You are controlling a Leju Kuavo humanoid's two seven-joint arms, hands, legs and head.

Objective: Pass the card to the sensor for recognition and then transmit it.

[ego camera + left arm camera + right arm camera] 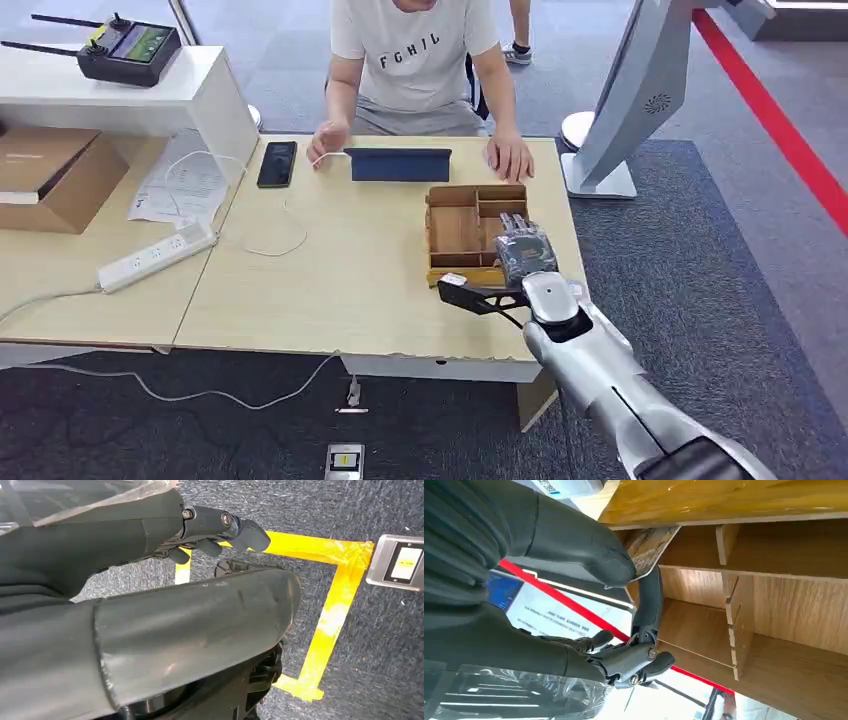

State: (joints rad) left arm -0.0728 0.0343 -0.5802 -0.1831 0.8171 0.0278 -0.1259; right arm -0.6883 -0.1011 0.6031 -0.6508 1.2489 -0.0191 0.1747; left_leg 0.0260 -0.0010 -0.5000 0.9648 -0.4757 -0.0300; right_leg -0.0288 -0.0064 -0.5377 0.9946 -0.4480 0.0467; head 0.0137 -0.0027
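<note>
— Where? Over a light wooden table (330, 290) on grey carpet (700, 290), red barrier belt (780, 120) alongside.

— Right hand (524, 250)? Inside the wooden organizer (455, 232), thumb and finger pinching the card (649, 545). Left hand (210, 530): curled, holding nothing.

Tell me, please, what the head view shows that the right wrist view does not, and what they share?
Head view alone: a person's hands on the table, a black phone and a white power strip. Right wrist view alone: a card pinched by the right robot hand. Both: that robot hand at the wooden organizer.
</note>
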